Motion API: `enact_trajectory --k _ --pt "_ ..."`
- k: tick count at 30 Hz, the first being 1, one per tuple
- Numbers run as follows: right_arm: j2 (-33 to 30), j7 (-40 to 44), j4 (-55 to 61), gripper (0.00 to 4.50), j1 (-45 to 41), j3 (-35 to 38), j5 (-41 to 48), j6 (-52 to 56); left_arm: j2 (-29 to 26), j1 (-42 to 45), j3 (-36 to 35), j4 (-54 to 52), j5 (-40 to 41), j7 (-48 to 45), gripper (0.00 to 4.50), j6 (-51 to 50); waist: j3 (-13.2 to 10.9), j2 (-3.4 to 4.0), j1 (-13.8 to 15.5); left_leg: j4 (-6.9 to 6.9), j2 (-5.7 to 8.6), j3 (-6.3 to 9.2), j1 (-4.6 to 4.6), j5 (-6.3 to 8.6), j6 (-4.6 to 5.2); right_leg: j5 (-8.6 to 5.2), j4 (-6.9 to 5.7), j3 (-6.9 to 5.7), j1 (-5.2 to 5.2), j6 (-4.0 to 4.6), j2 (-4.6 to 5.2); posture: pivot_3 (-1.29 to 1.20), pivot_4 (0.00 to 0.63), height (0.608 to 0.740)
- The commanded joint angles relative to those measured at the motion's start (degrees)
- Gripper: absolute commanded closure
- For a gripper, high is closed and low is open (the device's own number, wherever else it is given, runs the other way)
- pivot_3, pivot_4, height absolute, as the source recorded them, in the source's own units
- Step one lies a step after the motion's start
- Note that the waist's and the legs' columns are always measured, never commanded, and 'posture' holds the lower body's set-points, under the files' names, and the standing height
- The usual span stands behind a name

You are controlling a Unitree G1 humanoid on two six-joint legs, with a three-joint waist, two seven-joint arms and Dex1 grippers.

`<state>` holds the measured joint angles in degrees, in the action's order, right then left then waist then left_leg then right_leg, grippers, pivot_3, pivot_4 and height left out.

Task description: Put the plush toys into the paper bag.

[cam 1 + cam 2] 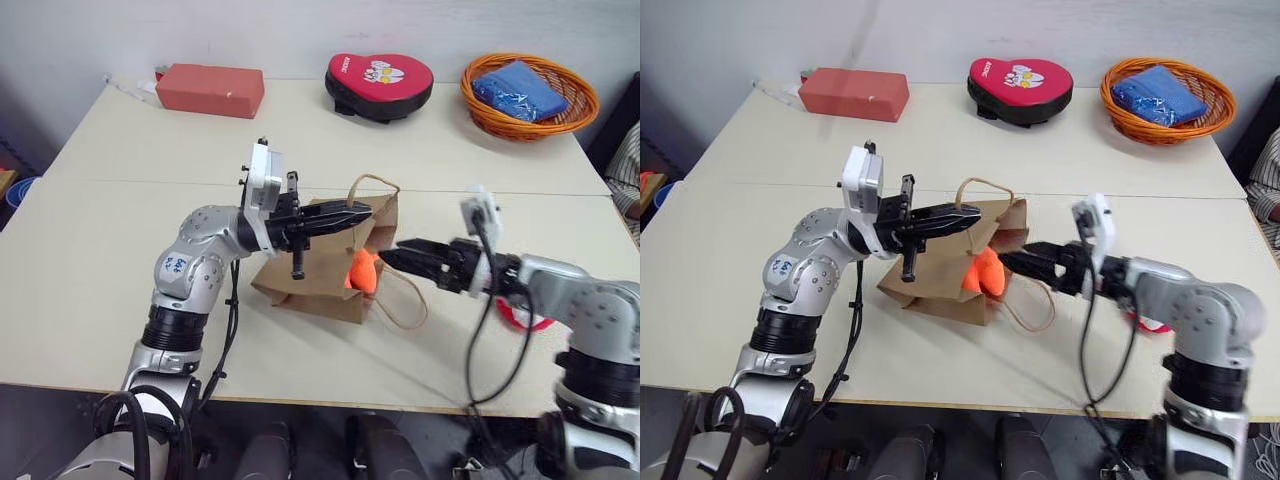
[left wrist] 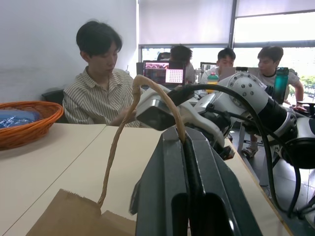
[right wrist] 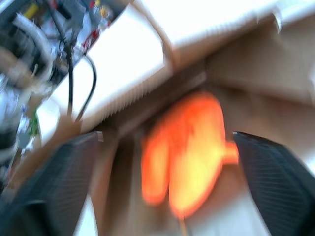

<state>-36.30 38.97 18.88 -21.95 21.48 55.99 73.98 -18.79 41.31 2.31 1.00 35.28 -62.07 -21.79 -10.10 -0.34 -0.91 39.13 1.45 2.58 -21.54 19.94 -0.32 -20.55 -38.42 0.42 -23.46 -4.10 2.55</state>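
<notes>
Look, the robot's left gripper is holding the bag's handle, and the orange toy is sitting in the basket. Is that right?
Not quite. The left gripper does hold the paper bag's handle, but the orange plush toy is not in the basket. It sits at the mouth of the paper bag, as the left eye view shows. The basket holds a blue cloth bundle.

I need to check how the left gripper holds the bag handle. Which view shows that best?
The left wrist view: the cord handle runs up from the paper bag into the shut left gripper. Both eye views show that grip small and from the side.
</notes>
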Motion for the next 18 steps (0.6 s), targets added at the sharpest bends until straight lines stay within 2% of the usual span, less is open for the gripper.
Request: enact_trajectory --k 1,6,10,11,15,18 --pt "-7.3 8.3 2.8 0.03 6.3 5.3 -3.2 -9.8 -0.5 -0.4 -0.9 -1.9 0.0 -0.1 4.5 0.9 0.0 0.0 0.5 0.01 0.0 0.0 0.0 0.0 0.01 0.0 0.0 0.0 0.02 0.0 -0.01 0.0 0.15 0.74" --pt "-14.4 18.7 0.9 0.03 23.6 12.9 -17.6 -33.0 -0.9 -0.5 -0.8 -1.8 0.0 -0.7 4.5 0.8 0.0 -0.03 1.1 0.03 0.01 -0.1 0.06 0.0 0.04 0.0 -0.05 0.05 0.05 -0.01 -0.04 0.0 0.15 0.74" --pt "-10.6 18.8 -3.6 0.03 33.1 24.6 -23.7 -48.1 -1.3 -0.5 -0.7 -1.7 0.0 -1.4 4.5 0.9 0.0 -0.06 2.1 0.08 0.02 -0.17 0.07 0.01 0.06 0.03 -0.06 0.08 0.09 -0.06 -0.04 0.0 0.15 0.74" --pt "-9.9 21.0 -5.3 0.03 37.6 26.4 -26.5 -53.2 -1.5 -0.5 -0.8 -1.5 0.0 -1.6 4.5 1.0 0.0 -0.06 2.1 0.08 0.03 -0.21 0.12 0.0 0.07 0.05 -0.05 0.12 0.1 -0.09 -0.04 0.0 0.15 0.74" --pt "-3.5 24.5 -14.8 0.03 48.3 31.2 -32.9 -74.5 -1.7 0.0 -0.7 -0.3 -0.4 -2.2 4.5 1.3 0.0 -0.1 2.6 -0.06 -0.04 -0.07 0.28 0.01 0.08 0.05 0.43 0.05 0.33 -0.09 -0.14 0.0 0.15 0.74" --pt "-1.2 24.9 -20.0 0.03 51.2 31.5 -33.1 -80.6 -1.4 0.7 -0.2 0.0 -0.7 -2.3 4.5 1.3 0.0 -0.08 2.1 -0.09 0.01 -0.14 0.5 0.04 0.14 0.06 0.56 0.11 0.62 -0.11 -0.06 0.0 0.15 0.74"
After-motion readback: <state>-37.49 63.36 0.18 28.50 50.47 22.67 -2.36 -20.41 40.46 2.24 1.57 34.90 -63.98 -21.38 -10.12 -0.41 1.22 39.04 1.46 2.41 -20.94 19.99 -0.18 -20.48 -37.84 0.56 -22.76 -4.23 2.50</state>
